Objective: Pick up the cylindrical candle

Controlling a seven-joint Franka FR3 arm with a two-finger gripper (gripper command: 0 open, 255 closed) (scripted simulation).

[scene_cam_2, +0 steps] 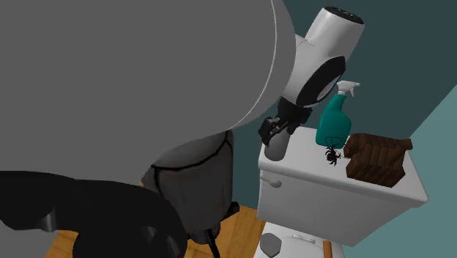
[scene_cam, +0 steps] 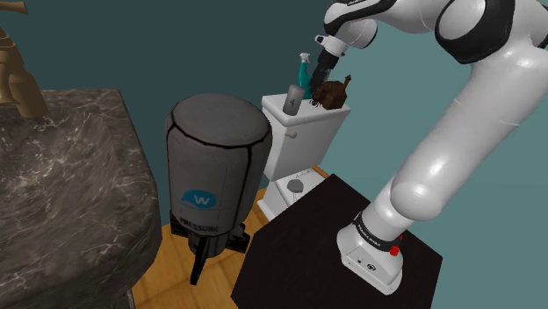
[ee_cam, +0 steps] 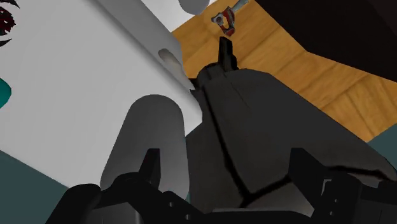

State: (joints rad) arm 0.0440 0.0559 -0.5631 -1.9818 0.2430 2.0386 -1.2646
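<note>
**On the toilet tank lid [scene_cam_2: 307,176]: candle [ee_cam: 149,127] ungripped**

At the lid's end, near the teal spray bottle [scene_cam_2: 333,126], grey cylindrical candle; over it, black gripper [ee_cam: 224,156], fingers [ee_cam: 150,167] wide apart, clasping nothing; candle beside one finger, not between both, so probably recentring before closing.

Spray bottle [scene_cam_2: 333,128] stands on tank [scene_cam_2: 329,194], beside candle [scene_cam_2: 276,150].

Brass tap [scene_cam: 19,75], upper left of shoulder view: cut off by the frame edge. Second exterior view: grey arm link [scene_cam_2: 146,73] blocks the frame's left half; tiny dark object [scene_cam_2: 332,155] on toilet tank [scene_cam_2: 351,201], too small to identify. Wrist view: candle [ee_cam: 149,127] near end hidden behind gripper [ee_cam: 226,158].
</note>
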